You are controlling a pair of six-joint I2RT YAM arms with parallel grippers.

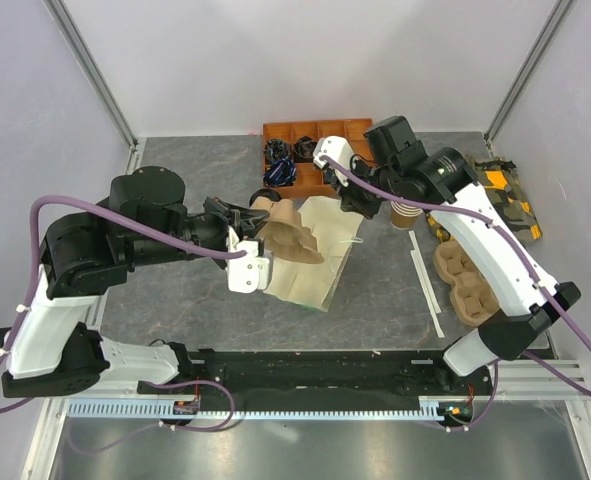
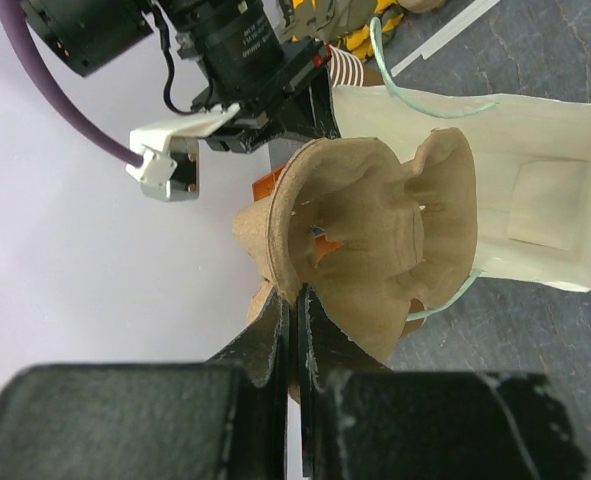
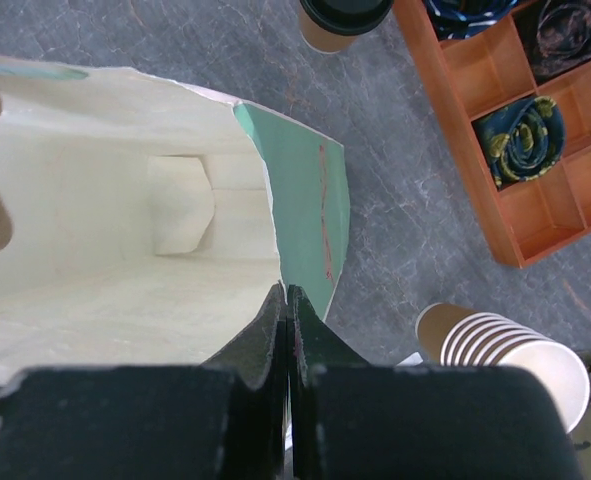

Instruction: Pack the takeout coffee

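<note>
Nearest the bases: left gripper (image 2: 295, 312), fingers pressed together on the rim of a brown pulp cup tray (image 2: 375, 230). The tray is held on edge, its wells facing the wrist camera. Its far side sits at the mouth of the paper bag (image 2: 535, 200), partly inside.

Bag stands upright on the table (image 1: 175, 300), mouth facing up. Interior looks empty; the folded bottom is visible.

Right gripper (image 3: 288, 305), across the bag from the left one: fingers together, clamped on the bag's wall at the mouth, holding it open.

Beyond the bag: takeout coffee (image 1: 266, 198) stands on the table, just beside the bag and near the front corner of the wooden divided box (image 1: 315, 135). Neither gripper touches it. It appears upright, black lid on top, long axis vertical, base on the table.

Stack of lidless cups (image 3: 505, 345) stands apart, on the right arm's side.

Step in hand, as I read it: loading the tray into the open bag; coffee not yet packed.

Next move probably calls for sliding the tray deeper and letting go. One gripper must then be freed to take the cup by its side, kept lid-up throughout.
</note>
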